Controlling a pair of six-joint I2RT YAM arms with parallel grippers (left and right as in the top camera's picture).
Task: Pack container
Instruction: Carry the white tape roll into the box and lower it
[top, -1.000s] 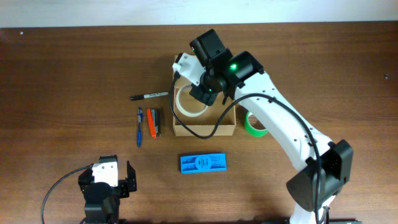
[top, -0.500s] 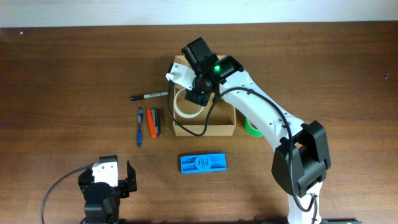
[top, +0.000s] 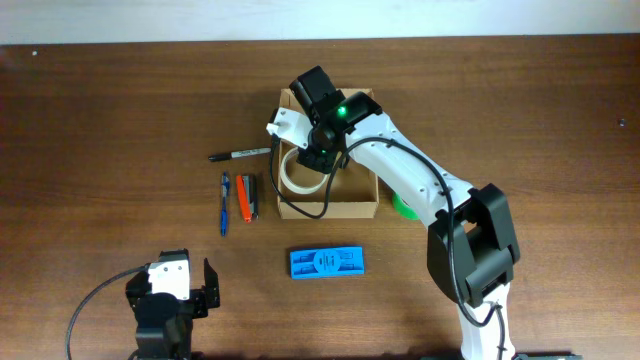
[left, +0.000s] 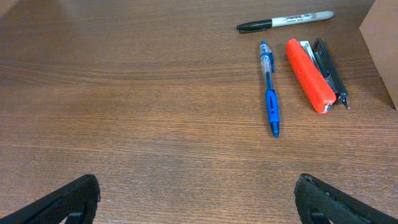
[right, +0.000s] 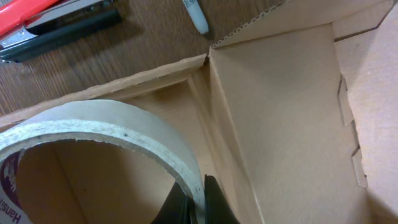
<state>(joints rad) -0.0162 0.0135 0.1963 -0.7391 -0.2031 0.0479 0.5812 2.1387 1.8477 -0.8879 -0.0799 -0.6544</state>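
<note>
The container is a tan cardboard box (top: 356, 203) with an open top, at mid-table; its inner walls fill the right wrist view (right: 280, 106). My right gripper (top: 316, 158) is inside the box, shut on the wall of a wide whitish tape roll (top: 292, 178), seen close in the right wrist view (right: 112, 134) with my fingertips (right: 198, 205) pinching its rim. A green tape roll (top: 405, 207) lies just right of the box, mostly hidden by my arm. My left gripper (left: 199, 202) is open and empty over bare table near the front left.
A black marker (top: 238, 154), a blue pen (top: 224, 203), and an orange-and-black stapler (top: 246, 197) lie left of the box; they also show in the left wrist view, stapler (left: 309, 83). A flat blue packet (top: 327, 262) lies in front of the box.
My right arm has swung left and lowered the whitish tape roll deeper into the box's left side. The left arm has not moved.
</note>
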